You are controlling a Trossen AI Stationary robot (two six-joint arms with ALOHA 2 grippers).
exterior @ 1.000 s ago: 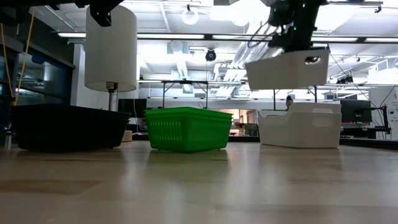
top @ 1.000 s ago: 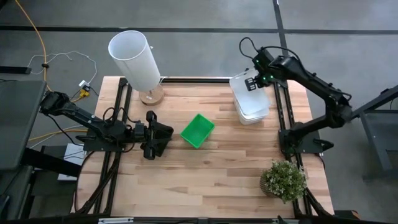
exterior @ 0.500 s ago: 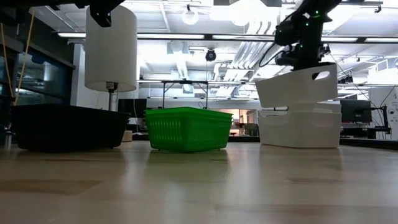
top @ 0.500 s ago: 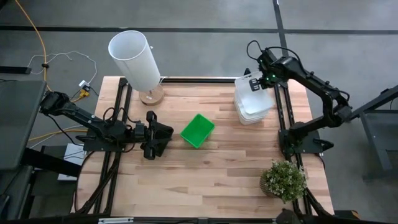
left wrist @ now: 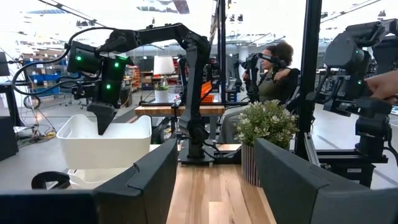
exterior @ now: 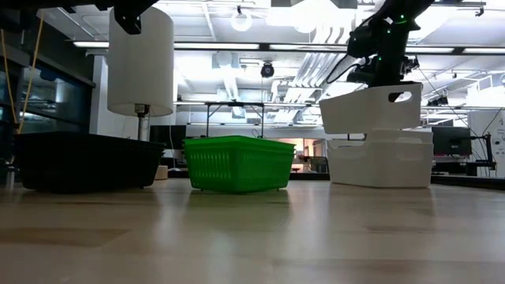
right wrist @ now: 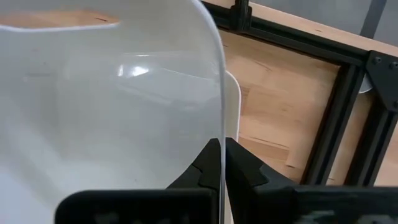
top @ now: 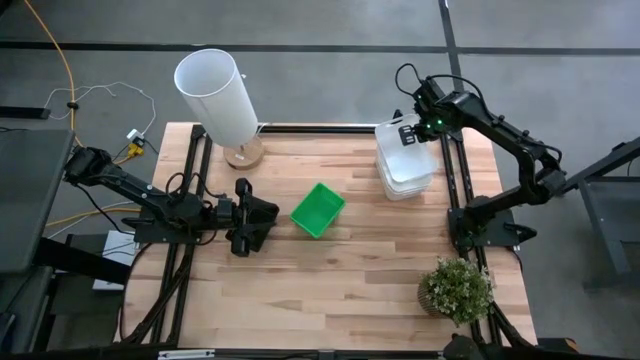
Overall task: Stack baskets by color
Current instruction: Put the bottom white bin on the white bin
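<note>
A white basket (exterior: 371, 108) is hanging tilted just above the white stack (exterior: 380, 162) at the table's far right, its rim pinched between the closed fingers of the right gripper (right wrist: 221, 163). A green basket (top: 318, 209) is sitting mid-table. To its left, the left gripper (top: 262, 217) is hanging still above a black basket (exterior: 83, 160), fingers half open.

Overhead: green basket (top: 318, 209) near table centre. Left gripper (top: 262, 217) at its 9 o'clock, just beside it, over a black basket (top: 247, 222). White baskets (top: 404, 160) stacked at 2 o'clock, right gripper (top: 408, 133) on top one. Potted plant (top: 456, 290) at 5 o'clock; white cylinder (top: 216, 96) at 10 o'clock.
</note>
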